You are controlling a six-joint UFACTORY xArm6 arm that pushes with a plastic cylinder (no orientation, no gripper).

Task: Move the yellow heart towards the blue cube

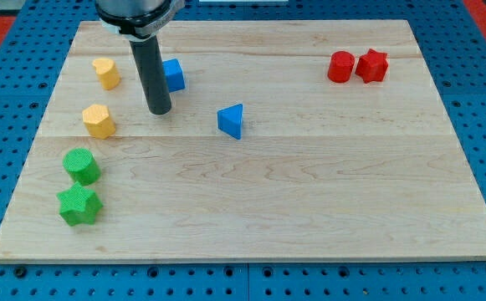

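Yellow heart (106, 73) sits upright left of my tip (159, 109), blue cube (173, 74) just right; no jaws

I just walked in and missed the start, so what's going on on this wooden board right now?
A robot arm with a dark rod is pushing blocks around a wooden board. My tip rests between the blue cube, just to its upper right, and two yellow blocks at the view's left. The upper one, the yellow heart, sits apart from the tip, as does the lower yellow block. A blue triangular block lies to the right. Two green blocks and two red blocks sit untouched.
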